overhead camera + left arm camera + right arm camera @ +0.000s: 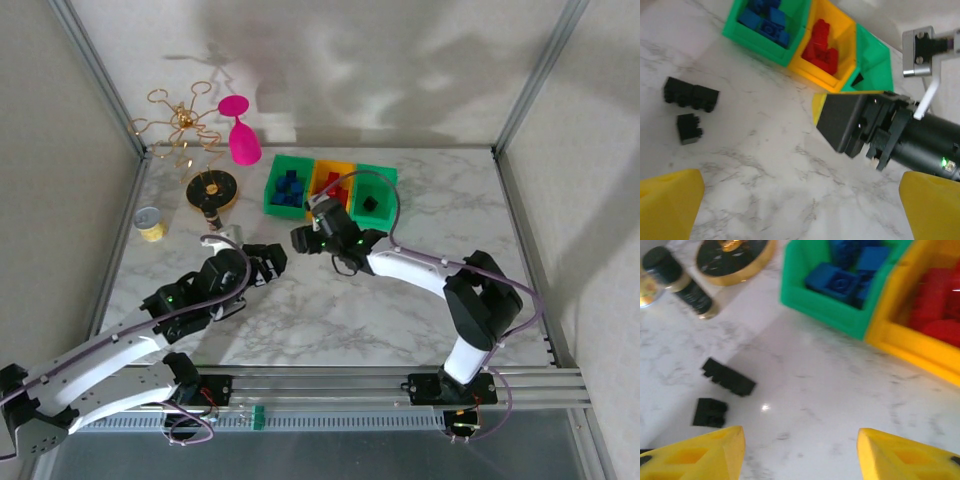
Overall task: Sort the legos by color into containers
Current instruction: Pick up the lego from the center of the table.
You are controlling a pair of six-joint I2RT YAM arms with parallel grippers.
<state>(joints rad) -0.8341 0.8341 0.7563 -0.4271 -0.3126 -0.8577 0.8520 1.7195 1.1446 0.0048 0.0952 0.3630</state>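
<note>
Blues [767, 20], reds [821, 45] binned; two black bricks [690, 94] wait on the table [765, 165]; left gripper [800, 200], right gripper [800, 455] wide, empty.

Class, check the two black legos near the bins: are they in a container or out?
Out. The long black lego and the small black lego lie on the marble table, apart from the blue-filled green bin.

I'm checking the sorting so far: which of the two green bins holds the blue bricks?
The green bin at the row's left end: it is full of blue bricks. The other green bin, at the right end, shows a single black brick.
</note>
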